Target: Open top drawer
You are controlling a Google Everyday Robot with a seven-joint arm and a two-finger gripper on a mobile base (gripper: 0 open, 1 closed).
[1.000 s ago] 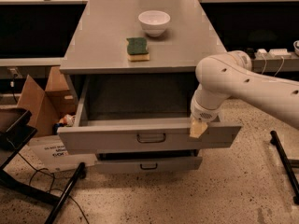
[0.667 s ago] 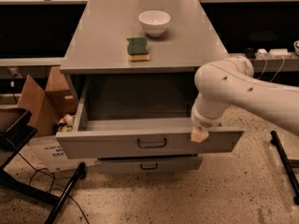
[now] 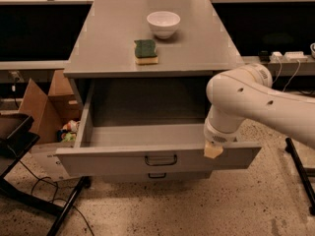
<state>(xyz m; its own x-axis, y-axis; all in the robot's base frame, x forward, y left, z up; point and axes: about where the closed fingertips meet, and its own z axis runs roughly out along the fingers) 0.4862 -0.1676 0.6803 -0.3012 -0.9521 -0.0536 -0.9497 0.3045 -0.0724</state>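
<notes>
The top drawer (image 3: 113, 160) is a wide grey metal drawer, pulled far out of the cabinet. Its deep plain tray shows bare. A small dark loop handle (image 3: 160, 160) sits at the centre of its front. My white arm comes in from the right. My gripper (image 3: 213, 150) hangs at the drawer's front rim, right of the handle and apart from it. Only a pale fingertip shows below the wrist. A narrower drawer (image 3: 157, 175) shows just below.
A white bowl (image 3: 163, 23) and a green sponge (image 3: 146, 51) lie on the grey cabinet top (image 3: 108, 38). A cardboard box (image 3: 42, 109) stands at the left. A dark stand with legs (image 3: 29, 200) and cables is on the speckled floor at left.
The arm has drawn a little further out toward the camera. The drawer stands slightly further out.
</notes>
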